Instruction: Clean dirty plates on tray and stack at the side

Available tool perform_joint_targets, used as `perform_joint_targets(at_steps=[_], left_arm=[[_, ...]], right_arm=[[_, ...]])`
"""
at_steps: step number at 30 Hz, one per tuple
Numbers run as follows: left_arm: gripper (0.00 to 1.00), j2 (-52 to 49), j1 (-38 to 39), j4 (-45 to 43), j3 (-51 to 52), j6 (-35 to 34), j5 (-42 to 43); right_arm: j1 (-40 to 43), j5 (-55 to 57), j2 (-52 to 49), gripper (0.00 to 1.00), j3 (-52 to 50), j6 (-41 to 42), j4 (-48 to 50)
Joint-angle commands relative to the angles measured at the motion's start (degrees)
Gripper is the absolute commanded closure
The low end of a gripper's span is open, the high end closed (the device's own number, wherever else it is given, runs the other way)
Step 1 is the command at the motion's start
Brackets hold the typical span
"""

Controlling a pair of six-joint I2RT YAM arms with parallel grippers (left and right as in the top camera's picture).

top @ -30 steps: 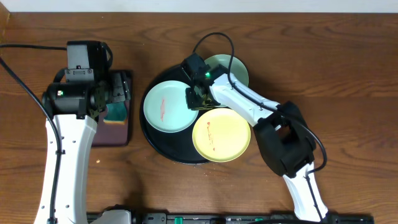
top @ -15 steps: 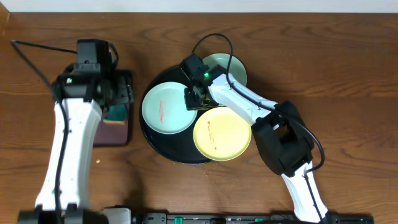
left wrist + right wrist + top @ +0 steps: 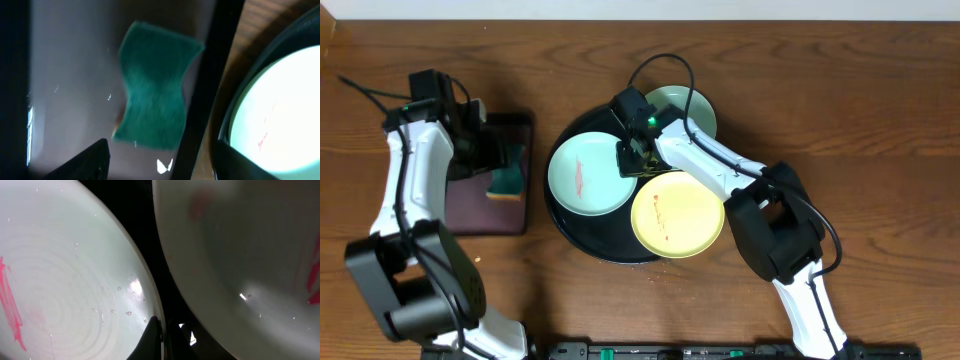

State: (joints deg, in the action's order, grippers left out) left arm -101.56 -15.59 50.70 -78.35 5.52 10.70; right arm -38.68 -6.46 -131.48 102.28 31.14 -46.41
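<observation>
The black tray (image 3: 582,235) holds a pale blue-green plate (image 3: 582,175) with a red smear on its left and a pale yellow plate (image 3: 677,215) with red marks at its front right. A second pale green plate (image 3: 692,108) lies at the back, partly over the tray's rim. My right gripper (image 3: 634,157) is shut on the right rim of the smeared blue-green plate (image 3: 65,300); its fingers (image 3: 152,340) pinch the rim, and the yellow plate (image 3: 240,255) lies close beside them. My left gripper (image 3: 485,152) is open and empty above a green sponge (image 3: 157,92).
The green sponge (image 3: 507,181) lies on a dark maroon rectangular tray (image 3: 470,205) left of the black tray. Bare wood tabletop (image 3: 860,120) lies to the right and at the front. A black cable (image 3: 665,62) loops behind the tray.
My left arm has come down, and its gripper now hangs over the maroon tray with the sponge uncovered. The right arm and the plates have not moved.
</observation>
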Motion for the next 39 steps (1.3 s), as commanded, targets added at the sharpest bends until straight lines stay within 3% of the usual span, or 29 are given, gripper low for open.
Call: perform_joint_targets(at_steps=[1,5,16,23,31,39], left_arm=[[0.4,-3.23,0.39,-2.89,0.24,2.73,2.73],[0.45,-6.21,0.39,-5.73,0.24,-1.4,-1.09],[0.54,-14.86,0.57,-6.21,0.24,-1.51,-1.25],[0.91,-15.87,0.57,-6.51,-0.02,-1.79,-1.07],[0.93,-13.7,0.57,-3.67,-3.52,-3.96,-1.09],[0.93,-2.97,0.57,-1.14,-5.05,-4.35,-2.64]], right_arm=[[-0.44,1.03,-2.71,0.99,0.02,-1.57,-0.09],[-0.44,1.05,-2.71,0.99,0.02,-2.05,-0.13],[-0.44,1.07,-2.71,0.99,0.02,-2.05,-0.24],[-0.44,1.07,-2.71,0.99,0.02,-2.05,-0.11],[-0.44,1.07,-2.71,0.99,0.02,-2.05,-0.07],[-0.44,1.07,-2.71,0.99,0.02,-2.08,-0.09]])
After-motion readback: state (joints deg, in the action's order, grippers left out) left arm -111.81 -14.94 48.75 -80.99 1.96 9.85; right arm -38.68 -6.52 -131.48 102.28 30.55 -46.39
